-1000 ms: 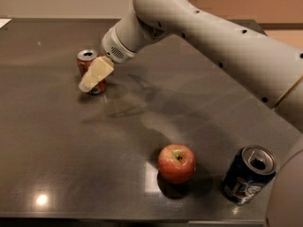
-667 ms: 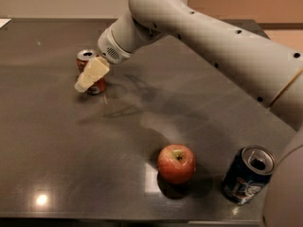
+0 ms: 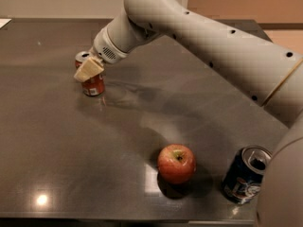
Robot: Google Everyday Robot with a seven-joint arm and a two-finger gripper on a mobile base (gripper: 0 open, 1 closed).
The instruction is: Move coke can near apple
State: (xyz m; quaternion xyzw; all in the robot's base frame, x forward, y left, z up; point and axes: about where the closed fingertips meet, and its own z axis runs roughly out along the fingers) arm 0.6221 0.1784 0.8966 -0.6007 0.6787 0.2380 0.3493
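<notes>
The coke can (image 3: 95,85), red with a silver top, stands upright at the far left of the dark table (image 3: 57,141). My gripper (image 3: 88,69) is right at the can, with its cream tip in front of the can's upper half, hiding part of it. The white arm reaches in from the right. The apple (image 3: 176,163), red with a yellow-green stem dimple, sits near the front of the table, well to the right of and nearer than the can.
A dark blue can (image 3: 245,174) with an open top stands just right of the apple near the front edge. The arm's lower segment (image 3: 284,193) fills the front right corner.
The gripper has shifted slightly to the left over the coke can. The coke can has shifted slightly to the left too; the apple and blue can have not moved.
</notes>
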